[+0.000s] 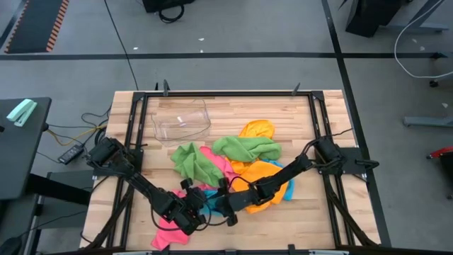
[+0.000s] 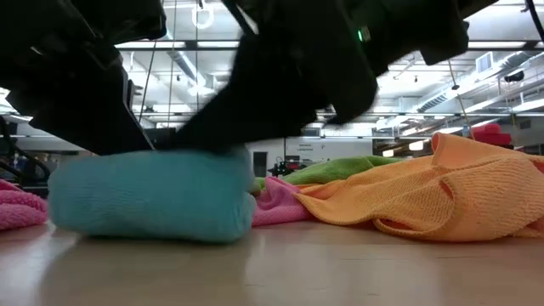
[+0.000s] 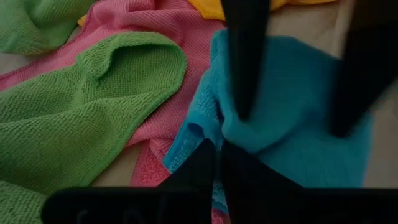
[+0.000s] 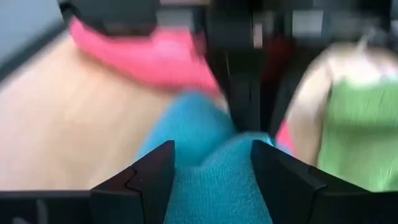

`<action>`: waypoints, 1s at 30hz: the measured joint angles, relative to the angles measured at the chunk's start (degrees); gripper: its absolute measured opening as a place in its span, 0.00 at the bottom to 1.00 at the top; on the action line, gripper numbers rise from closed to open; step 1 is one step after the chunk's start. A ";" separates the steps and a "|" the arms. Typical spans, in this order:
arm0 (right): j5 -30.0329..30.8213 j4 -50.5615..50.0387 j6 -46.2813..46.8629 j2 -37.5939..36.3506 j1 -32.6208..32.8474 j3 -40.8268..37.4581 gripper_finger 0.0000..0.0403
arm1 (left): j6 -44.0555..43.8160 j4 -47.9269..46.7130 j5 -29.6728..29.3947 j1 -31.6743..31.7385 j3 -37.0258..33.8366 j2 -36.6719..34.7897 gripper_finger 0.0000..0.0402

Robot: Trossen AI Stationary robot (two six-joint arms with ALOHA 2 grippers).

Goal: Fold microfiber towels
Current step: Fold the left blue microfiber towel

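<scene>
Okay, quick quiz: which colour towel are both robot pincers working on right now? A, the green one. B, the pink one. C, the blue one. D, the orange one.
C: the left pincer is shut on an edge of the blue towel, and the right pincer has its fingers open astride the same blue cloth, while the orange towel and the green towel lie apart.

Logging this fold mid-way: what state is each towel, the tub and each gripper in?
blue towel: folded over, held by the left gripper
left gripper: shut on it
right gripper: open, straddling it
orange towel: crumpled
green towels: crumpled
pink towel: unfolded
plastic tub: empty
</scene>
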 joint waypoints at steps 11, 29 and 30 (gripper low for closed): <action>0.35 -5.74 7.66 -0.02 0.12 -0.52 0.53 | -4.53 0.46 1.90 -0.80 0.05 3.08 0.09; -0.16 -8.29 9.36 -0.11 0.12 -0.59 0.53 | -3.06 -3.01 1.83 -4.03 0.01 -1.97 0.22; -0.21 -8.31 9.36 -0.11 0.12 -0.59 0.53 | -2.13 -3.64 1.90 -4.30 0.02 -3.27 0.23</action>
